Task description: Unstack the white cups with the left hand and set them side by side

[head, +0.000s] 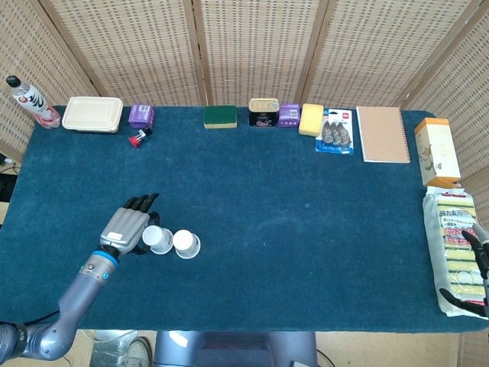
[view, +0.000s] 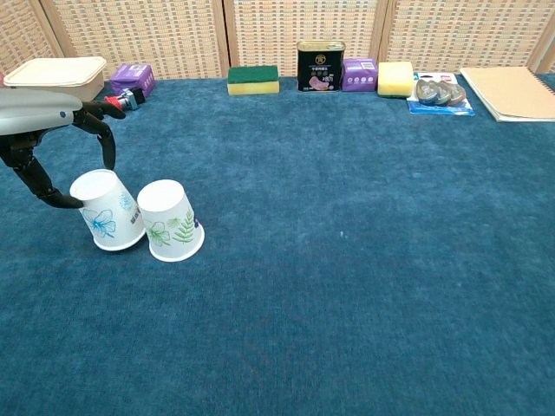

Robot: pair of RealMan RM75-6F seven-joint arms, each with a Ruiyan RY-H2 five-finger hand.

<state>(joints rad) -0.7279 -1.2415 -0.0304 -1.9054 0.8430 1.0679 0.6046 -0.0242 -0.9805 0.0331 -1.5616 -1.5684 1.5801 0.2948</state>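
Two white paper cups stand upside down, touching each other at the front left of the blue table. The cup with the green leaf print (view: 171, 220) (head: 186, 244) sits flat on its rim. To its left, the cup with the blue flower print (view: 108, 211) (head: 159, 239) leans left, with its rim on the cloth. My left hand (view: 43, 147) (head: 126, 228) grips this tilted cup, the thumb on its left side and the fingers arched over its top. My right hand (head: 475, 264) shows only at the far right edge, fingers spread and holding nothing.
Along the back edge lie a bottle (head: 29, 99), a lidded box (head: 92, 114), purple boxes (head: 141, 115), a green sponge (head: 220, 116), a tin (head: 263, 112), a yellow sponge (head: 311, 118) and a notebook (head: 383, 134). A sponge pack (head: 454, 248) lies at the right edge.
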